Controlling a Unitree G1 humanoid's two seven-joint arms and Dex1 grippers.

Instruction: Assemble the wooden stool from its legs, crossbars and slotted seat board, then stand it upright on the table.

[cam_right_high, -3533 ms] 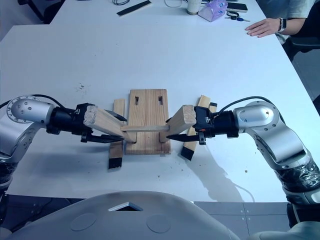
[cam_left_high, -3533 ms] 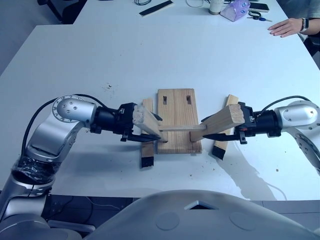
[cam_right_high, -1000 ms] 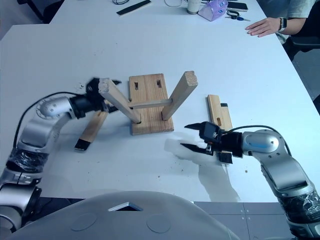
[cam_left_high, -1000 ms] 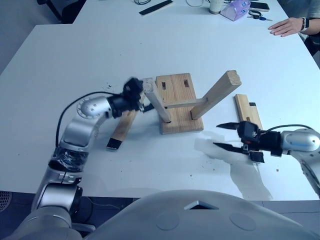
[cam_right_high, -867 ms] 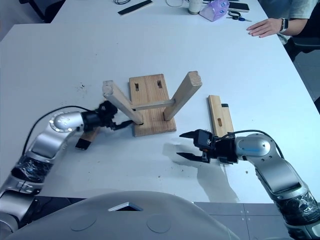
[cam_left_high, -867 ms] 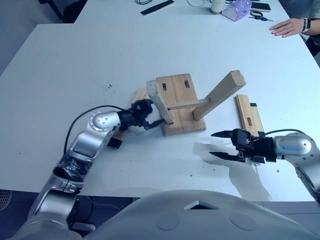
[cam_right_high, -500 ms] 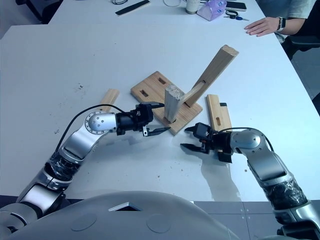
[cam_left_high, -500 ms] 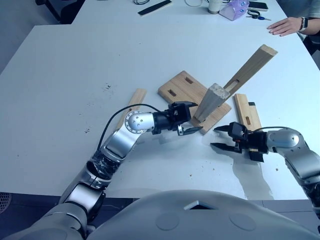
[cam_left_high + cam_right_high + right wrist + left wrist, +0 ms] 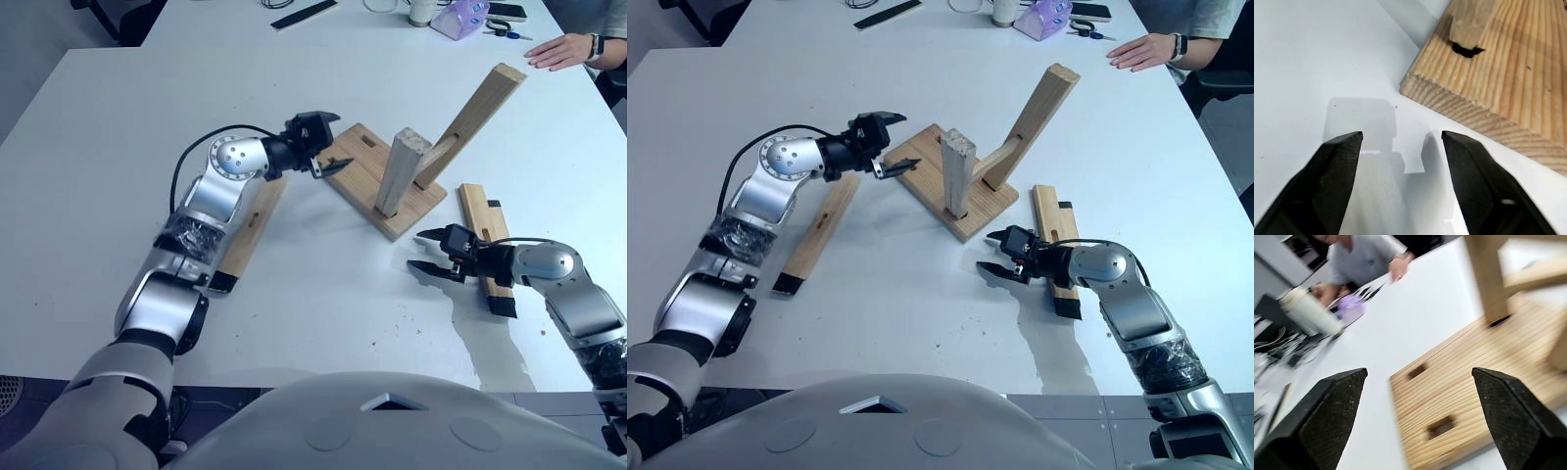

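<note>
Seat board lies mid-tabletop, two legs and crossbar standing in it; left fingers spread wide, empty, at its left corner; right fingers spread, empty, nearby

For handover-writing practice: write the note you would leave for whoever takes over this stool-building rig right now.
Left gripper: open, empty, by the seat board's left edge.
Right gripper: open, empty, off the board's near corner.
Done: two legs joined by a crossbar stand in the board's slots.
To do: three loose wooden pieces lie one on the left, two on the right; fit them, then turn the stool upright.
</note>
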